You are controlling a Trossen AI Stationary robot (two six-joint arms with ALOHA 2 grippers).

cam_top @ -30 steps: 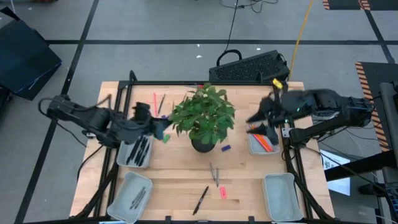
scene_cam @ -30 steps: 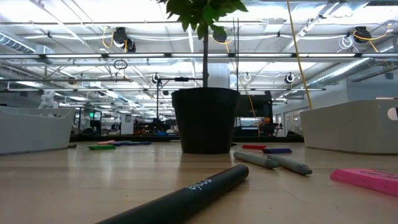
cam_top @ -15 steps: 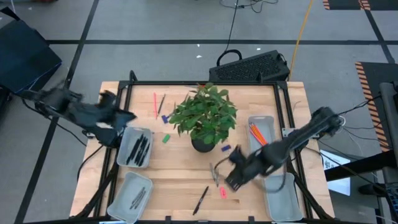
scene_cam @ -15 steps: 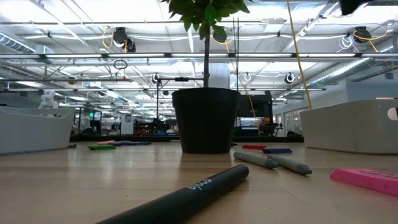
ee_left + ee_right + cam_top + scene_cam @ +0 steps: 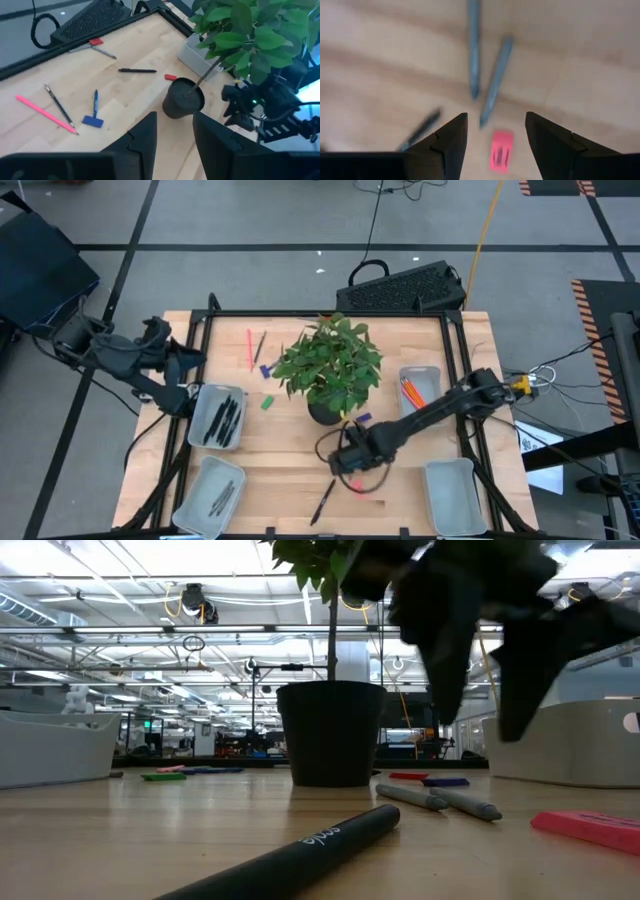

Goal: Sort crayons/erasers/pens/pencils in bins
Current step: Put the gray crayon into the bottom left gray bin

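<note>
My right gripper [image 5: 345, 463] hangs open above the table's near middle, touching nothing. Just below its fingers lie a pink-red eraser [image 5: 500, 149], two grey sticks [image 5: 485, 75] and a black pen [image 5: 322, 502], all flat on the wood. The low view shows that gripper [image 5: 478, 728] clear of the table. My left gripper [image 5: 190, 360] is open at the far left, above the bin [image 5: 222, 416] holding black pens. A bin [image 5: 420, 392] at the right holds orange pencils. A green eraser [image 5: 266, 403] and a purple eraser [image 5: 362, 418] lie near the pot.
A potted plant [image 5: 330, 375] stands mid-table, right behind my right gripper. Two more bins sit at the near left [image 5: 210, 495], holding grey sticks, and at the near right [image 5: 452, 495]. A pink pencil [image 5: 249, 348] and other sticks lie far left of the plant.
My right gripper has swung from above the pencil bin toward the table's near edge and left, and now hangs over the grey sticks and pink eraser. My left gripper has drawn back from beside the plant toward the table's left edge.
</note>
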